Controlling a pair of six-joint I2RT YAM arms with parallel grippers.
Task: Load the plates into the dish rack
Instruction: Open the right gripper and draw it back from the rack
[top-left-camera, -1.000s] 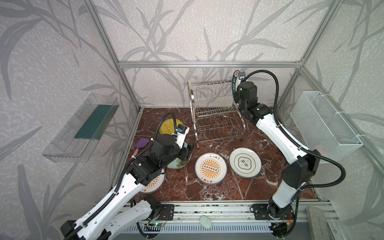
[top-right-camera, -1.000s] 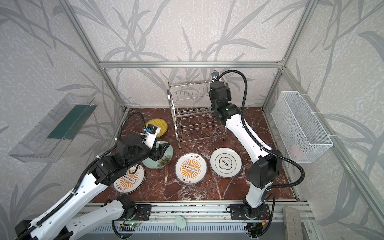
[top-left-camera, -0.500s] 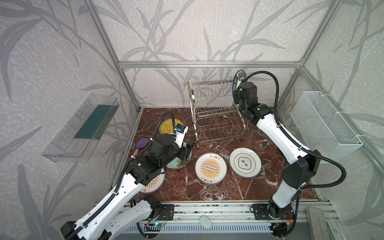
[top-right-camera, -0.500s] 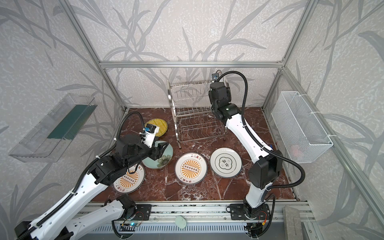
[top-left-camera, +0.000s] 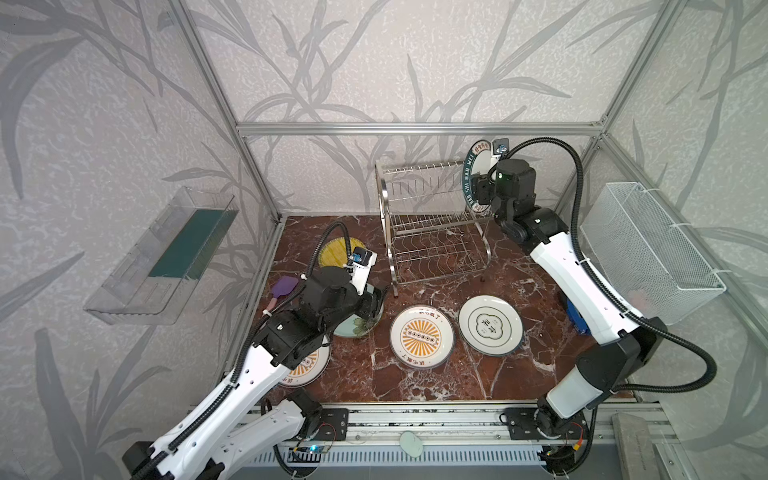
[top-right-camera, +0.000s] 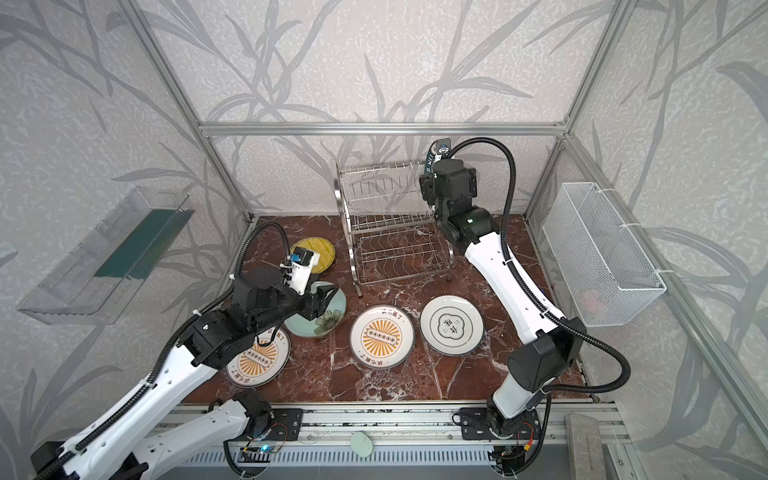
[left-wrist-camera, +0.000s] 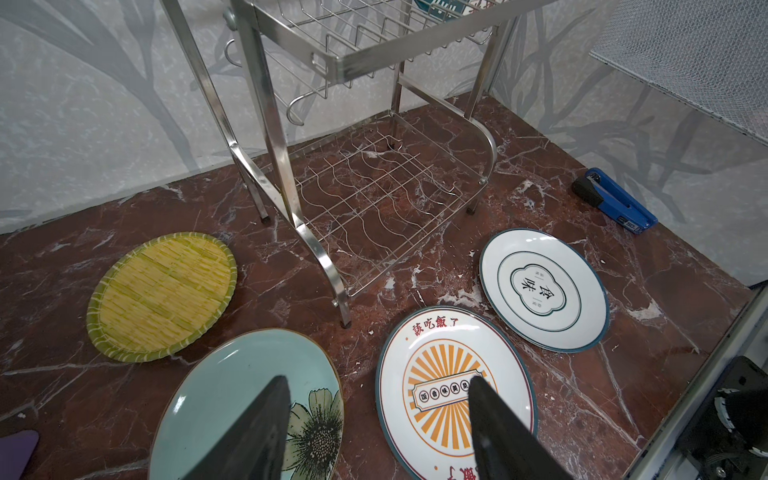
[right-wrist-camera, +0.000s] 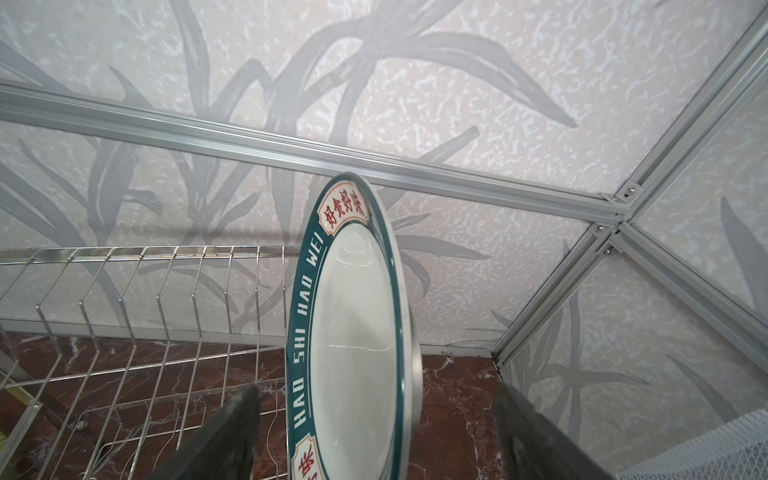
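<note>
A: Starting with the biggest thing: is the dish rack (top-left-camera: 434, 224) filling up?

B: Barely. Reading the marble table (top-left-camera: 523, 274) as a clock face in a top view, the one rack stands at 12 o'clock. Its lower tier is bare. The upper shelf carries a single plate, the teal-rimmed white plate (right-wrist-camera: 353, 332), on edge at the rack's 3 o'clock end.

A: So one of six is loaded?

B: As I judge it, yes, with five left. They lie flat: a white plate with dark markings (top-left-camera: 490, 325) at 4 o'clock, one sunburst plate (top-left-camera: 422, 337) at 7, the other sunburst plate (top-right-camera: 257, 357) at 8, partly under the left arm (top-right-camera: 174, 374), the pale teal flowered plate (top-right-camera: 324, 320) at 9, and the yellow ribbed plate (top-left-camera: 332, 251) at 10.

A: Count by kind?

B: One teal-rimmed white, one white with dark markings, two sunburst, one teal, one yellow.

A: And the grippers?

B: Two. The right gripper (right-wrist-camera: 376, 392) has its jaws spread wide on either side of the racked plate, touching neither face, so the wires appear to carry it alone. The left gripper (left-wrist-camera: 378, 382) hangs over the teal plate's 3 o'clock rim, jaws apart, holding nothing.
</note>
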